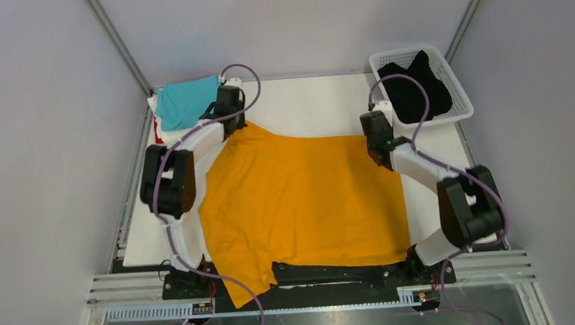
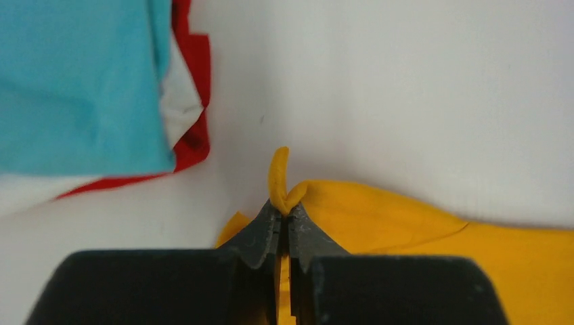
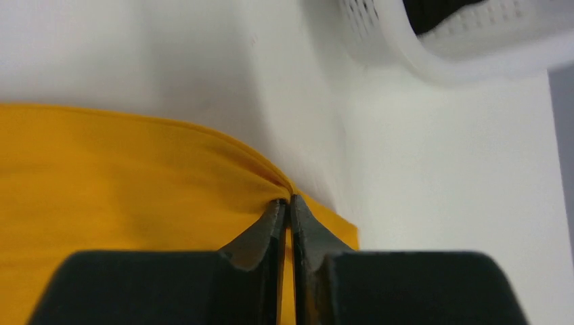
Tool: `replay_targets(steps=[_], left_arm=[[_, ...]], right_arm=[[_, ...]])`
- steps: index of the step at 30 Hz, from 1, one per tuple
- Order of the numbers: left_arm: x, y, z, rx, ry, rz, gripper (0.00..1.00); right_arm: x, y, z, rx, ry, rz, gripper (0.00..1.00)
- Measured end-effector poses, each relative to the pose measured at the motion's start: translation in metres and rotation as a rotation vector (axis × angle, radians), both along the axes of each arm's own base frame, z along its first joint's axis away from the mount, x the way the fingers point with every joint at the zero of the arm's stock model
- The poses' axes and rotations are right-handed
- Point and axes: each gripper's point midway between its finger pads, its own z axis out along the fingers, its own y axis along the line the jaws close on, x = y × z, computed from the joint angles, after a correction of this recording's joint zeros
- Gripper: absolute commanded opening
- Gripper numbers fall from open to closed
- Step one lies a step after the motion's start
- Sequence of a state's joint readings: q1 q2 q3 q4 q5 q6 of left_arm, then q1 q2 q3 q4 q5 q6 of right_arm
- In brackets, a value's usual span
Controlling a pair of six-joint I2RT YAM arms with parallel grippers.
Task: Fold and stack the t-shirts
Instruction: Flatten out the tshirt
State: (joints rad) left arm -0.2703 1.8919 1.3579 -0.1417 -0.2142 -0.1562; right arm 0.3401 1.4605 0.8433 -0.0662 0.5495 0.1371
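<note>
The orange-yellow t-shirt [image 1: 302,199] lies spread over the white table, its near left part hanging over the front edge. My left gripper [image 1: 231,121] is shut on its far left corner [image 2: 284,193]. My right gripper [image 1: 380,148] is shut on its far right corner [image 3: 288,203]. A folded turquoise t-shirt [image 1: 184,102] tops a stack at the far left, with white [image 2: 179,101] and red [image 2: 196,81] shirts under it. A black t-shirt [image 1: 414,87] lies in the basket.
The white lattice basket [image 1: 457,84] stands at the far right corner; its rim shows in the right wrist view [image 3: 433,57]. Bare white table [image 1: 303,105] lies beyond the shirt. Metal frame posts stand at the back corners.
</note>
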Motion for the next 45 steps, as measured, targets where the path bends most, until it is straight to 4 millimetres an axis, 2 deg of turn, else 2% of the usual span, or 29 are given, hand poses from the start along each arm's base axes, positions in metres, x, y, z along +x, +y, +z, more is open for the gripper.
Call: replay_targets(steps=[1,3,4,5,6,10,12,13,14,16,18,21,25,27,29,33,36,39,42,45], left_arm=[[0.010,-0.003,-0.005,-0.005,0.006,-0.003,0.24],[0.032,-0.011,-0.004,-0.016,-0.011,-0.008,0.32],[0.045,-0.015,0.002,-0.024,-0.028,-0.006,0.50],[0.058,-0.018,0.009,-0.031,-0.047,-0.004,0.88],[0.074,-0.022,0.018,-0.043,-0.073,0.001,0.98],[0.120,-0.029,0.052,-0.067,-0.149,0.011,0.99],[0.124,-0.028,0.060,-0.070,-0.152,0.020,0.99],[0.122,-0.027,0.063,-0.073,-0.148,0.024,0.99],[0.118,-0.026,0.064,-0.078,-0.140,0.028,0.99],[0.104,-0.026,0.061,-0.097,-0.118,0.033,0.99],[0.074,-0.023,0.053,-0.124,-0.064,0.038,0.99],[0.030,-0.022,0.053,-0.190,-0.018,0.040,0.99],[-0.021,-0.031,0.064,-0.299,-0.014,0.018,0.99],[-0.040,-0.040,0.065,-0.350,-0.012,0.001,0.99],[-0.056,-0.052,0.057,-0.393,0.012,-0.019,0.99],[-0.090,-0.076,0.014,-0.445,0.130,-0.055,0.99],[-0.110,-0.082,-0.017,-0.458,0.216,-0.046,0.99],[-0.113,-0.081,-0.036,-0.464,0.263,-0.009,0.99],[-0.111,-0.077,-0.047,-0.472,0.287,0.024,0.99],[-0.110,-0.072,-0.050,-0.484,0.293,0.052,0.99]], right_arm=[[0.010,0.004,-0.005,0.006,0.021,0.001,0.15],[0.035,0.010,-0.002,0.010,0.020,-0.005,0.24],[0.048,0.014,0.002,0.017,0.007,-0.009,0.34],[0.061,0.017,0.009,0.022,-0.014,-0.014,0.42],[0.072,0.020,0.016,0.031,-0.031,-0.019,0.44],[0.099,0.026,0.042,0.048,-0.078,-0.029,0.70],[0.101,0.026,0.051,0.052,-0.086,-0.034,0.88],[0.101,0.026,0.053,0.057,-0.086,-0.039,0.92],[0.099,0.025,0.052,0.055,-0.076,-0.040,0.97],[0.091,0.022,0.049,0.052,-0.046,-0.048,0.99],[0.081,0.021,0.048,0.059,-0.019,-0.053,0.99],[0.061,0.027,0.045,0.121,0.019,-0.031,0.99],[0.030,0.051,0.032,0.292,0.083,0.027,0.99],[0.014,0.064,0.016,0.375,0.137,0.051,0.99],[-0.005,0.074,-0.004,0.442,0.209,0.062,0.99],[-0.048,0.080,-0.045,0.518,0.357,0.029,0.99],[-0.073,0.078,-0.064,0.536,0.441,-0.005,0.99],[-0.088,0.073,-0.072,0.535,0.492,-0.041,0.99],[-0.098,0.065,-0.075,0.531,0.509,-0.092,1.00],[-0.114,0.050,-0.076,0.516,0.506,-0.154,0.99]])
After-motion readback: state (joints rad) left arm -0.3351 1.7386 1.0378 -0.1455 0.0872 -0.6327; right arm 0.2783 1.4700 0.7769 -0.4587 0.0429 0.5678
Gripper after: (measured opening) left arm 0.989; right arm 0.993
